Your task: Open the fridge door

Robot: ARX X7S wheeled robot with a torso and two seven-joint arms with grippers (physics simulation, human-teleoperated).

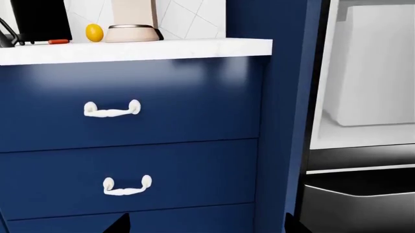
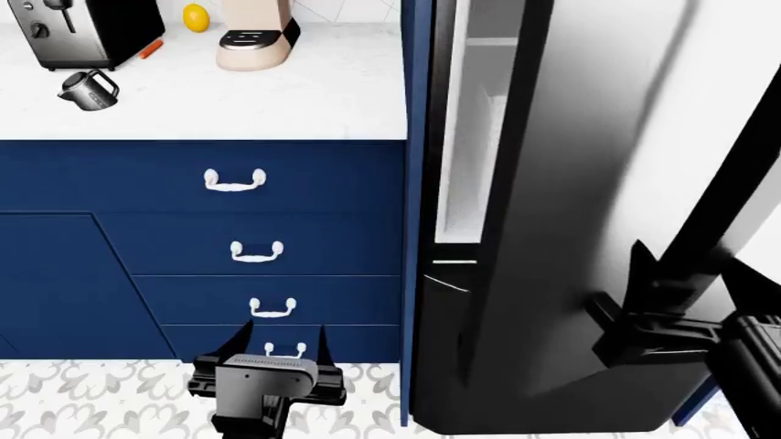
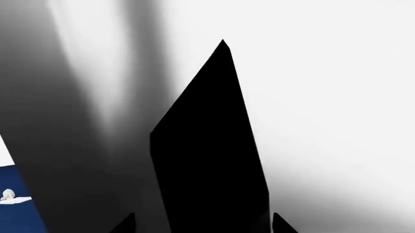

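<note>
The fridge door (image 2: 573,183) stands ajar at three o'clock in the head view, its interior showing beside it. The right tool (image 2: 665,306) straddles the black bar handle (image 2: 744,174), apparently gripping it; pull along the hinge arc. The left tool (image 2: 287,346) hangs spread, idle.

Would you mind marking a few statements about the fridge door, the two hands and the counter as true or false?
1. The fridge door stands ajar, with the white interior showing. True.
2. The left hand grips a white drawer handle. False: it hangs free in front of the navy drawers, touching nothing.
3. The right hand is at the door's black bar handle. True.
4. A lemon lies on the floor. False: it sits on the white counter.
5. The kettle stands inside the fridge. False: it is on the counter.
</note>
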